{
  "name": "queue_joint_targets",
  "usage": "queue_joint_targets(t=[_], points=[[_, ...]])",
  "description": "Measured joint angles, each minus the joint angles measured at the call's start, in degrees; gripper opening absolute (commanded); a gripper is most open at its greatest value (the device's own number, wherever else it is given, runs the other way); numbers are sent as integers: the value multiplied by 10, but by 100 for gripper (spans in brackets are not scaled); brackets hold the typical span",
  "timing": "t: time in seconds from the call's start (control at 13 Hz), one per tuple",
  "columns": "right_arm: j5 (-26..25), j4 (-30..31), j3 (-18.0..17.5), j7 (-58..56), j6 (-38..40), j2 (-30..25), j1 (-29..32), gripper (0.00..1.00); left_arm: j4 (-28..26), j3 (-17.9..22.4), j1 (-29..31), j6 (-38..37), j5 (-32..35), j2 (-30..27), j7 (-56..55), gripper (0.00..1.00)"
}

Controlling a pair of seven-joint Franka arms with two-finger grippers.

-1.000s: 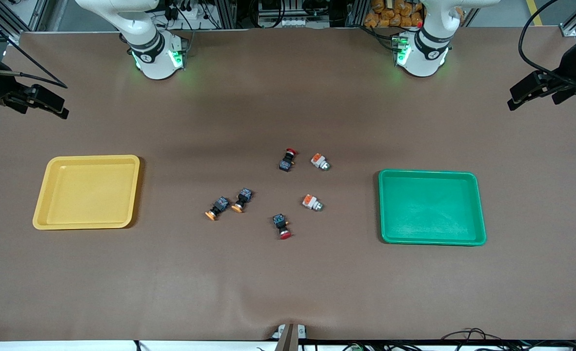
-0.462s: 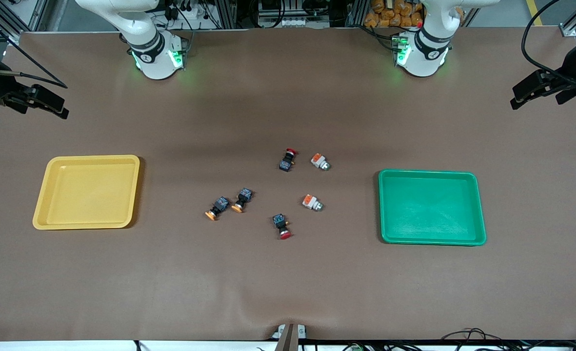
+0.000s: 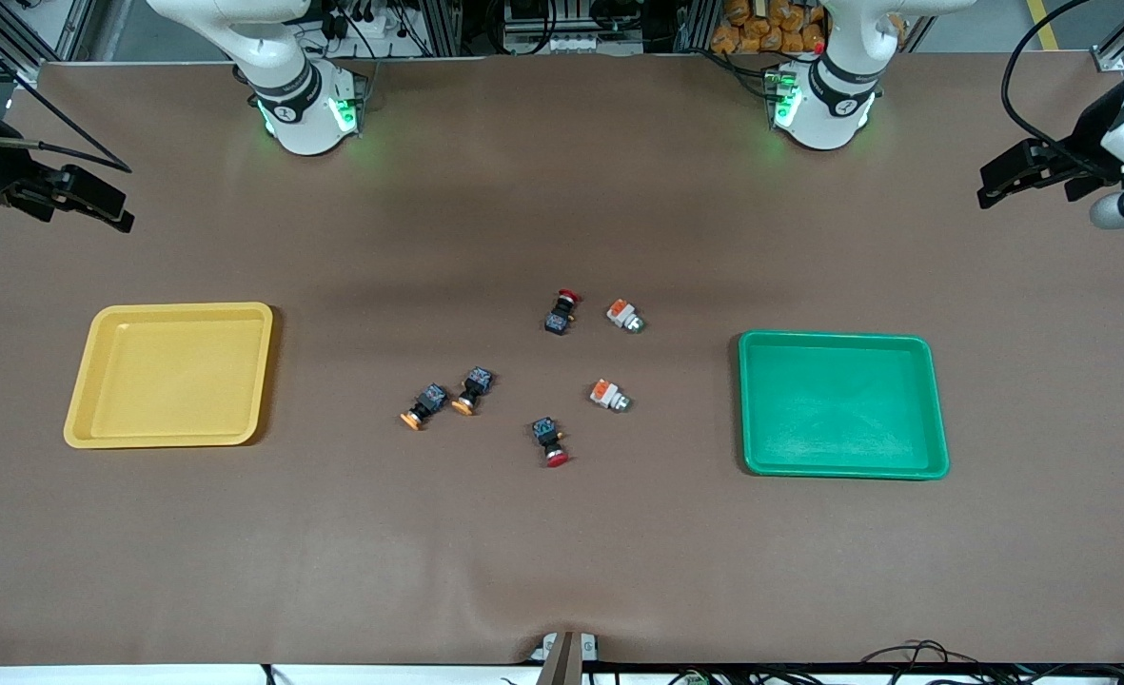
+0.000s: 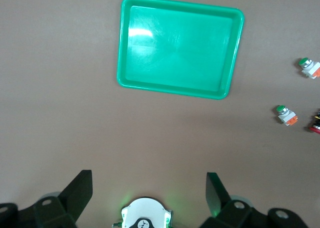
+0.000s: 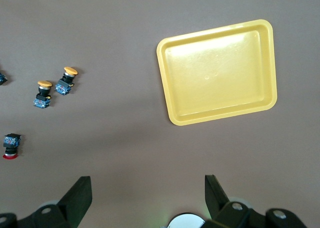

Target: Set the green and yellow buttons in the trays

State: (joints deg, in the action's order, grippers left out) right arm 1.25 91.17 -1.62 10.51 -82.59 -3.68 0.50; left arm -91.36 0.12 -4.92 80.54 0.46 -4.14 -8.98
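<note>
Two trays [image 3: 173,375] bare | left claw [image 4: 146,188] spread | right claw [image 5: 145,189] spread | no writing legible

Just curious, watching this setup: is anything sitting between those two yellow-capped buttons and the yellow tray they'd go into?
Nothing visible does. The two yellow-capped buttons lie side by side on bare table, and the stretch from them to the yellow tray holds no other thing. The red-capped buttons lie toward the left arm's end, away from that path.

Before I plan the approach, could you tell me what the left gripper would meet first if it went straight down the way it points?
Probably bare table: the left gripper, open, points at brown surface short of the green tray.
</note>
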Motion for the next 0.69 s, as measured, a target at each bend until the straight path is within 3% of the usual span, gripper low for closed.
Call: queue_joint_targets(t=[0.38, 0.69], points=[[0, 0, 0, 0, 0, 0, 0, 100, -65, -38, -1, 11, -3, 3, -20, 100], [0, 0, 0, 1, 0, 1, 0, 100, -118, -70, -1, 63, -5, 4, -69, 100]])
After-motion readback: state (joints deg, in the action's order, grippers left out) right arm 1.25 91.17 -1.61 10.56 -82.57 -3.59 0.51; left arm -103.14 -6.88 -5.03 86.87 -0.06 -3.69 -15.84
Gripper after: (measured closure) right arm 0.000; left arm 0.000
